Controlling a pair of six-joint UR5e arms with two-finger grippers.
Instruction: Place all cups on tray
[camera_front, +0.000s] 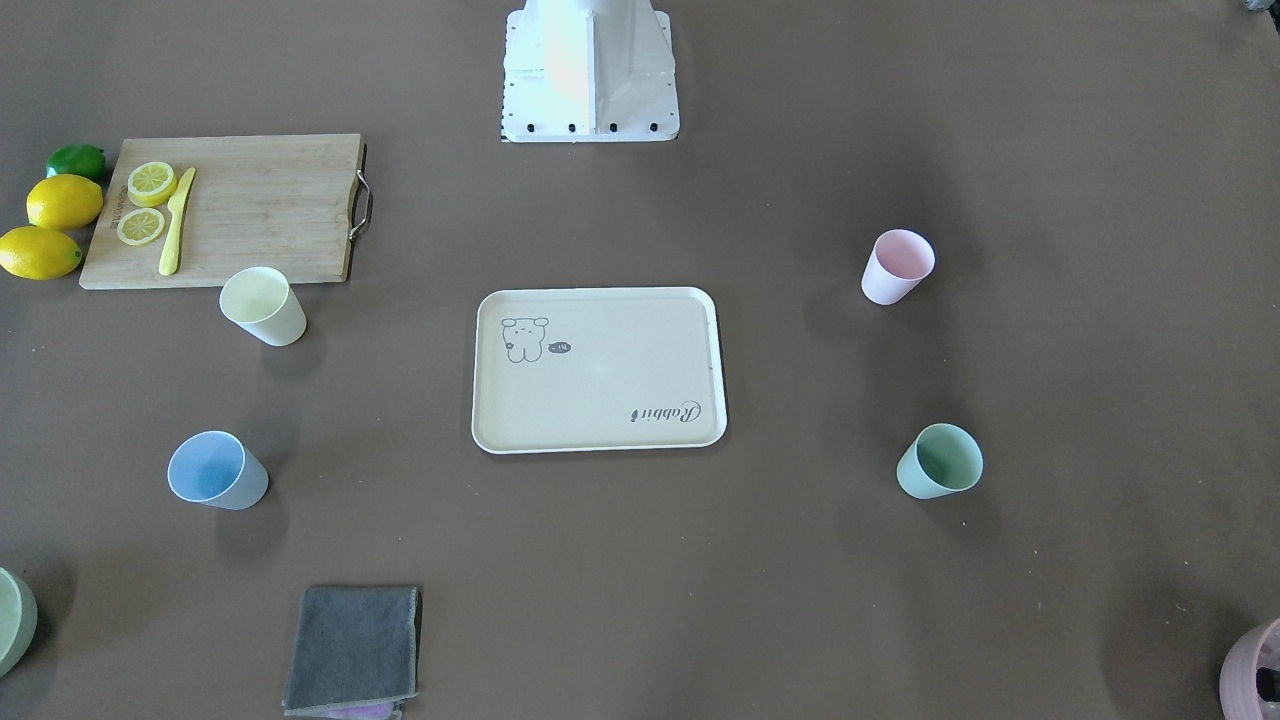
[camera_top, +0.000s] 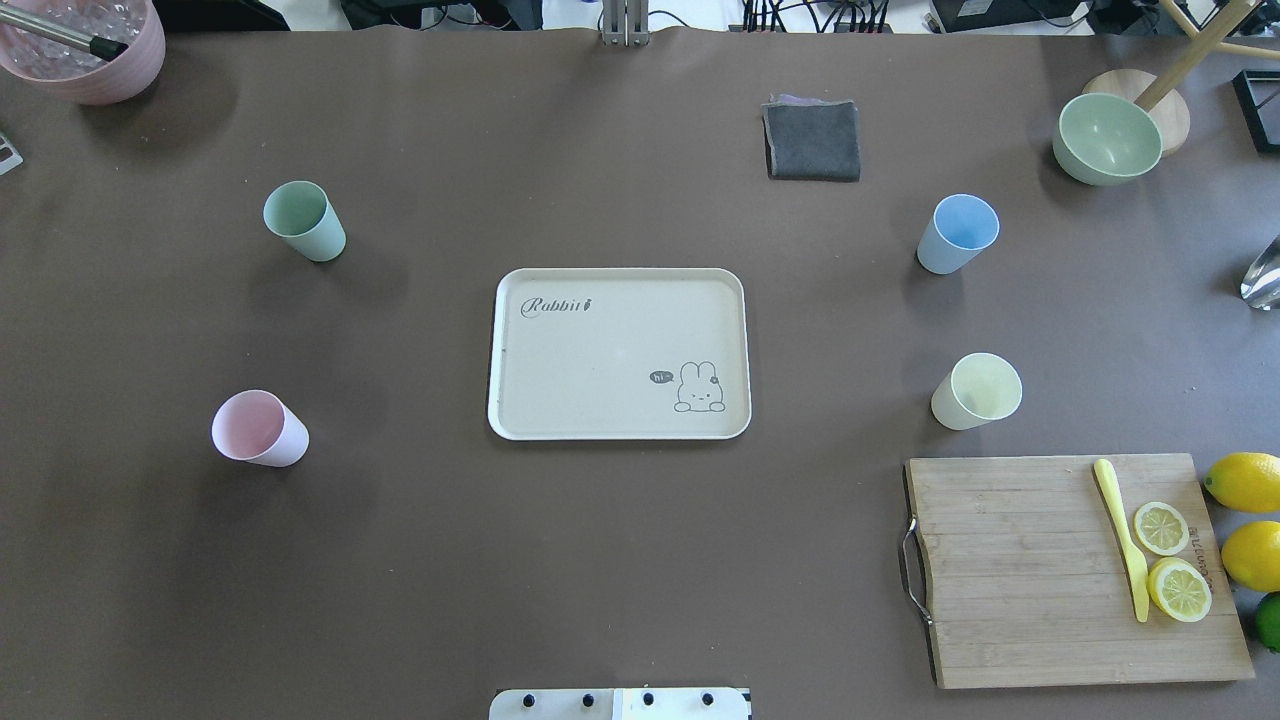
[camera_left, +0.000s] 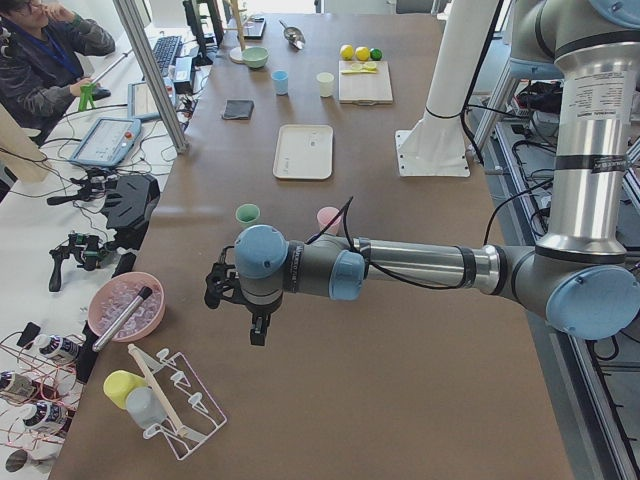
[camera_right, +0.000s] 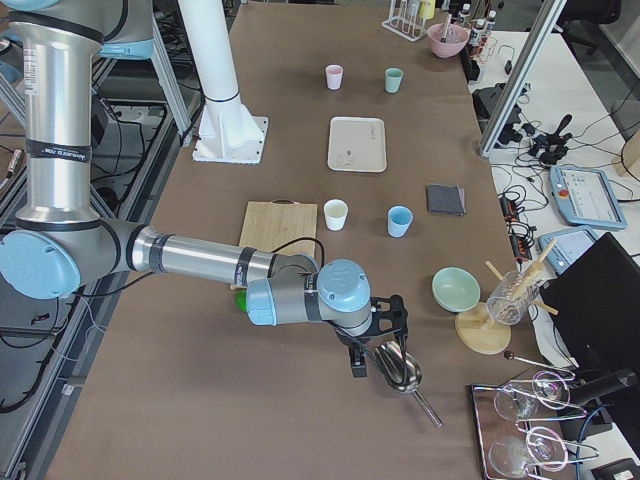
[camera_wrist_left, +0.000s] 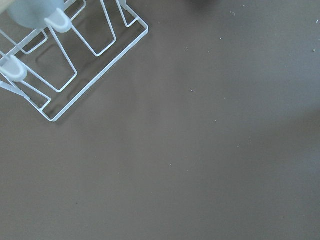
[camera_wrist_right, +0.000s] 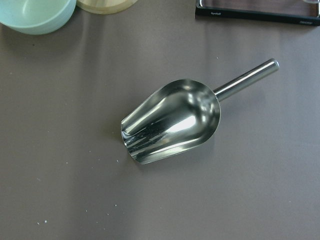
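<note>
Exterior left: end effector (camera_left: 257, 330) aperture unclear

Bare table (camera_top: 600, 560) surrounds tray (camera_top: 600, 360) (cups (camera_top: 304, 222) well apart).

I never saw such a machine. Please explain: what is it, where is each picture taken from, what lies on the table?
It is a robot: two arms on a white base, each with a two-finger gripper. Two pictures look down on the table, two come from its ends, two from wrist cameras. The cream tray lies bare in the middle; green cup, pink cup, blue cup and yellow cup stand around it. A cutting board and grey cloth lie aside. The left gripper hangs near a wire rack, the right gripper above a scoop; open or shut, I cannot tell.
</note>
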